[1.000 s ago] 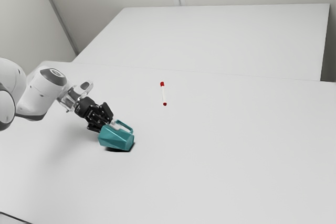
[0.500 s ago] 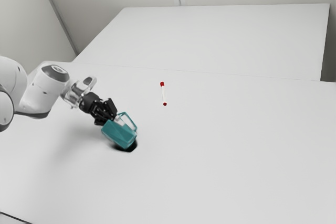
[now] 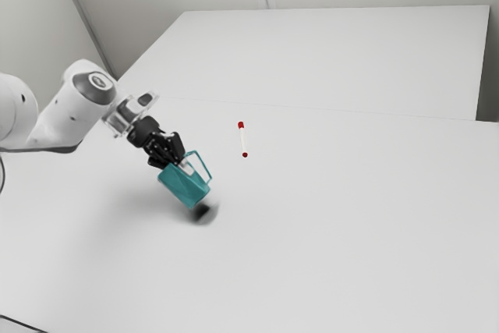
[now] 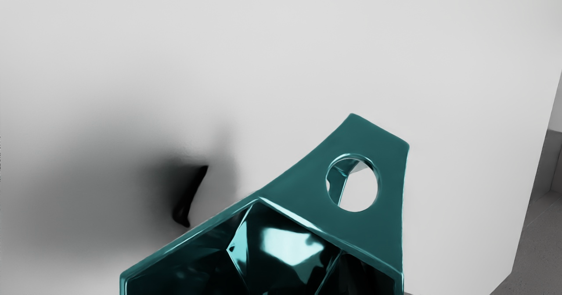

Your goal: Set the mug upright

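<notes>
In the exterior view my gripper [image 3: 178, 163] is shut on the teal mug [image 3: 185, 186] at its mouth end, close to the handle. The mug hangs tilted, its base pointing down toward the exterior view's right, over a dark shadow on the table. Its handle stands out on the upper side, toward the exterior view's right. Seen from the hand, the teal mug [image 4: 303, 189] shows its open, dark faceted inside and a flat handle top with a round hole. Where exactly the fingertips press is hidden.
A white marker with red ends [image 3: 243, 139] lies on the white table [image 3: 351, 216], beyond the mug toward the exterior view's right. Another white surface [image 3: 335, 52] stands behind the table. The table's edge shows in the wrist view.
The mug has risen off the table with my gripper, moving toward the exterior view's right. It has tipped steeper, base downward, and its shadow has come apart from it. The marker has stayed put.
</notes>
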Available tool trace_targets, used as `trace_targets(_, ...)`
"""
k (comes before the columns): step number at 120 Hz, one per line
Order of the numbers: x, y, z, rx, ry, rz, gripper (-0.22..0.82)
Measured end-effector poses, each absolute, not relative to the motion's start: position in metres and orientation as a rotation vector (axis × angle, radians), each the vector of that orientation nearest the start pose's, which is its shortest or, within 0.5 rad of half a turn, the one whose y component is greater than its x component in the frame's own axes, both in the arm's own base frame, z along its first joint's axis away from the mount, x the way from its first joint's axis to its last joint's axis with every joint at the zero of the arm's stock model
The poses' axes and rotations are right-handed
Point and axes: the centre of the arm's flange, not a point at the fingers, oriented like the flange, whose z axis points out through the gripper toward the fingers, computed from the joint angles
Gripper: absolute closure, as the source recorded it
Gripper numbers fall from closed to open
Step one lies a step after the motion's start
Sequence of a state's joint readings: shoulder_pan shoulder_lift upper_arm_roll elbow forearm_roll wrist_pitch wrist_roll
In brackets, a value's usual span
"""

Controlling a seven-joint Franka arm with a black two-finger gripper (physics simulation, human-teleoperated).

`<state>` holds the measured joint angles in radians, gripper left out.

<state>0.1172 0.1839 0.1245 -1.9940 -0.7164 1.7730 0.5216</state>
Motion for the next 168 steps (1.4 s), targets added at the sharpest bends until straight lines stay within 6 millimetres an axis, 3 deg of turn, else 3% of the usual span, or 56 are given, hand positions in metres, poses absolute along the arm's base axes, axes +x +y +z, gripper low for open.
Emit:
trace_targets(13, 0.545, 0.063, 0.362, 2.492, -0.022, -0.132, 0.79)
trace_targets(63, 0.558, 0.026, 0.374, 2.862, -0.338, -0.056, 0.79)
trace_targets(90, 0.538, 0.006, 0.361, 2.968, -0.452, -0.038, 0.79)
trace_targets(117, 0.541, -0.009, 0.364, 3.078, -0.618, 0.015, 0.79)
trace_targets(156, 0.541, -0.020, 0.360, 3.126, -0.640, 0.117, 0.79)
trace_targets(168, 0.544, -0.024, 0.346, 3.123, -0.621, 0.114, 0.79)
